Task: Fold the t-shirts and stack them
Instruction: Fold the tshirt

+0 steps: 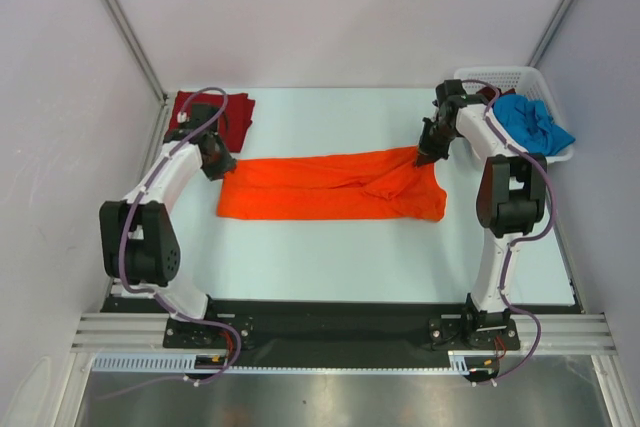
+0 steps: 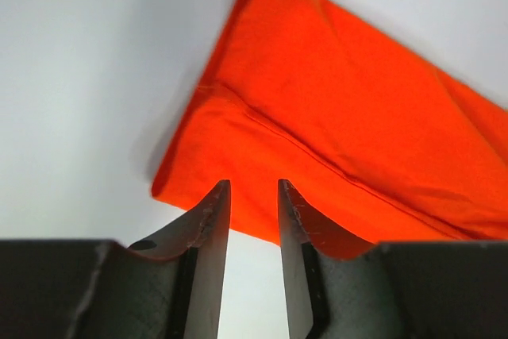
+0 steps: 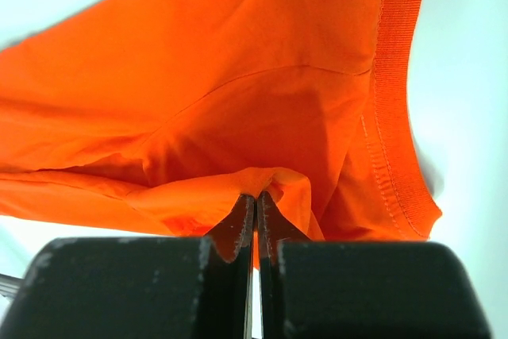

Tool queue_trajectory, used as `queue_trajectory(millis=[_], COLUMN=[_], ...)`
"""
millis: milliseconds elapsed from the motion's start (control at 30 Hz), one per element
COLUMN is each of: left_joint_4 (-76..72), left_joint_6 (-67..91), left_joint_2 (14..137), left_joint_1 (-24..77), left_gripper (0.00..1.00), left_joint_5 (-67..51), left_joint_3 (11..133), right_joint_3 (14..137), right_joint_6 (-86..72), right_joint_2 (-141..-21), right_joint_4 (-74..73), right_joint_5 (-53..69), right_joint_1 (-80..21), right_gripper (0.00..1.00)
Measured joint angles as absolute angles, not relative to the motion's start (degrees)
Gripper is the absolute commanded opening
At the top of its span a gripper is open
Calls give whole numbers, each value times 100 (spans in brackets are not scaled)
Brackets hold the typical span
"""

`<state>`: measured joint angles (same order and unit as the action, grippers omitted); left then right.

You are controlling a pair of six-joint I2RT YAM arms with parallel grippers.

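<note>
Clearly right tool (image 3: 255, 198) pinches the orange t-shirt (image 3: 238, 93) (tips buried in cloth); left tool (image 2: 252, 190) stands parted.

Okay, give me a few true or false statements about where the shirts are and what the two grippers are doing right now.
1. The right gripper is shut on a fold of the orange shirt. True.
2. The left gripper grips the orange shirt. False: its jaws stand apart with nothing between them.
3. The red shirt lies at the far left corner of the table. True.
4. The blue shirt lies flat on the table. False: it sits bunched in the basket.
</note>
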<state>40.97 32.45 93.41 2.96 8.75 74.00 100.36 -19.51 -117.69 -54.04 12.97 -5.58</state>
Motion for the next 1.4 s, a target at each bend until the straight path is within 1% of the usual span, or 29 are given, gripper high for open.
queue_trajectory(millis=[67,133,167,267,300,367,400,467,533,567,667,733,767,800,900,967,1033,1100,1167,1267,1333,1400], left_joint_4=[3983,3942,3944,3883,3861,3841,3826,3820,3793,3785,3769,3767,3765,3776,3785,3778,3776,3774,3774,3736,3730,3734], left_joint_6=[3249,3251,3253,3269,3273,3293,3293,3295,3293,3293,3291,3286,3271,3258,3242,3238,3234,3232,3201,3146,3140,3138], left_joint_2=[9386,9511,9620,10036,10112,10200,10200,10200,10186,10165,10029,9924,9861,9802,9640,9561,9535,9535,9535,9535,9535,9535], left_joint_1=[399,464,489,515,515,513,515,515,515,515,530,539,548,552,565,567,567,569,572,578,578,578], left_gripper=[32,29,25,25,25,25,25,25,25,25,25,25,25,25,25,25,25,24,23,23,22,21], left_joint_5=[683,502,399,139,108,73,64,60,62,60,62,82,89,97,128,128,128,126,119,115,115,115], left_joint_3=[7301,7218,7207,7188,7159,7054,7000,6941,6897,6862,6705,6604,6547,6501,6429,6427,6427,6425,6418,6366,6305,6241], right_joint_3=[10036,10036,10038,10066,10077,10108,10112,10121,10156,10213,10523,10801,10934,11013,10991,10390,9664,8770,8018,7255,6936,6779], right_joint_6=[-1979,-1994,-2001,-2036,-2056,-2093,-2108,-2167,-2252,-2298,-2370,-2351,-2324,-2283,-2147,-2069,-2043,-2010,-1988,-1977,-1962,-1929], right_joint_2=[-11769,-11771,-11769,-11797,-11813,-11858,-11887,-11952,-12055,-12134,-12422,-12591,-12632,-12639,-12409,-11885,-11209,-10331,-9515,-8715,-8552,-8678], right_joint_4=[-5395,-5378,-5365,-5358,-5354,-5339,-5317,-5271,-5203,-5179,-5137,-5170,-5205,-5262,-5450,-5422,-5483,-5481,-5424,-5315,-5188,-5050], right_joint_5=[1297,1299,1302,1323,1334,1376,1413,1505,1629,1699,1852,1848,1820,1739,1422,1243,1162,1109,1090,1111,1146,1160], right_joint_1=[-558,-558,-558,-558,-558,-558,-554,-541,-515,-499,-473,-471,-467,-467,-467,-462,-454,-434,-416,-381,-370,-362], right_gripper=[0,2,2,5,8,10,16,21,29,34,56,61,62,66,67,68,72,73,71,64,61,57])
